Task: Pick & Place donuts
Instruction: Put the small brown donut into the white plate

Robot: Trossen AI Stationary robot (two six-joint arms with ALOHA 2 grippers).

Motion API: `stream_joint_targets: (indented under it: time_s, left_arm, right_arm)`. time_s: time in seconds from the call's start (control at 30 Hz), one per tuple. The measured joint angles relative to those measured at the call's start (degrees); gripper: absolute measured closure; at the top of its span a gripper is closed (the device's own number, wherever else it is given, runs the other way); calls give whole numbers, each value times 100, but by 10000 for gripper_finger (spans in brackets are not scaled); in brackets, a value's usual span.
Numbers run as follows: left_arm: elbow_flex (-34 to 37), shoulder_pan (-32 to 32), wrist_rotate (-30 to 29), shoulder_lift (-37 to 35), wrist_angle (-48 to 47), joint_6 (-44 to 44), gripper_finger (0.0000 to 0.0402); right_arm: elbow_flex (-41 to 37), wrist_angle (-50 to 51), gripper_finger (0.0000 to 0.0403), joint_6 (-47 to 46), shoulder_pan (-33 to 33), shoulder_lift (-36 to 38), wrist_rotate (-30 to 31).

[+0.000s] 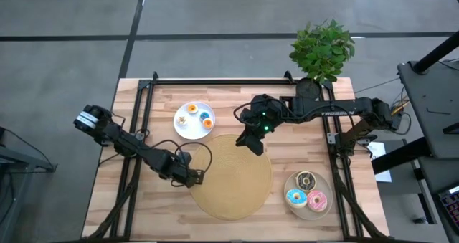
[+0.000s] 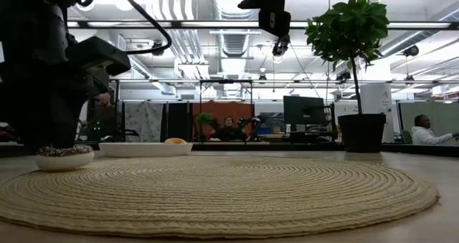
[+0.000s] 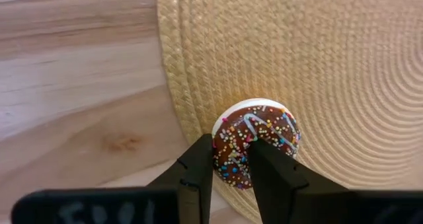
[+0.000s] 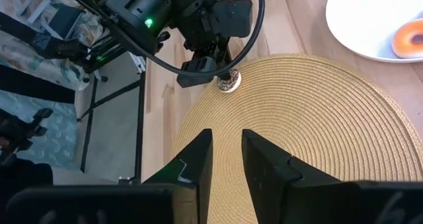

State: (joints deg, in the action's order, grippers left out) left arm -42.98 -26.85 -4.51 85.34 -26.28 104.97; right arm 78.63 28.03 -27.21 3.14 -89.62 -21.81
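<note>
At the left of the wooden bench (image 1: pixel 143 214), the left pincer (image 3: pixel 231 171) is down at the near-left rim of the large round woven mat (image 1: pixel 233 177). Its two fingers pinch a chocolate sprinkled donut (image 3: pixel 256 139) across one side of the ring; the donut lies at the mat's very edge, wholly over the weave. The left arm's cable loops just behind it.

Farther back, left of centre, a white plate (image 1: pixel 183 128) holds small donuts, among them an orange one (image 1: pixel 206 122) and a blue one (image 1: pixel 205 115), with a tan one (image 1: pixel 192 109) beside them. The plate sits just off the mat's far-left edge, apart from the left pincer.

Over the mat's far edge hangs the right pincer (image 4: pixel 227 159), raised above the weave and holding nothing; its fingers stand a narrow gap apart. Its arm stretches in from the right, crossing the far half of the bench.

At the near right, a beige plate (image 1: pixel 324 213) sits just off the mat's rim and carries three iced donuts: a brown one (image 1: pixel 307 180), a blue iced one (image 1: pixel 295 197) and a pink one (image 1: pixel 316 198). A potted plant (image 1: pixel 323 49) stands at the far right corner, behind the right arm.
</note>
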Motion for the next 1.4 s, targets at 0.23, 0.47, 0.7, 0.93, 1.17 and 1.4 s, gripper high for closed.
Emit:
stream_joint_targets:
  time_s: [0.23,0.47,0.7,0.93,1.17,1.4]
  left_arm:
    - [-44,17,5,-327,13,-2,336]
    - [-37,160,-362,-885,-179,-26,336]
    - [-4,619,-562,-1391,-877,-343,336]
    - [-4,1443,-565,-1658,-1031,-1293,336]
    - [5,2553,-550,-1724,-1353,-2256,336]
    - [5,3523,-398,-1685,-1338,-3108,336]
  right_arm:
    - [0,-2,323,18,0,-1,1]
    - [0,-5,333,44,0,0,1]
    - [0,-60,330,66,0,-1,1]
    - [0,-171,321,64,-1,0,1]
    - [0,-256,329,64,-2,0,1]
    - [0,-306,333,64,-2,-1,-1]
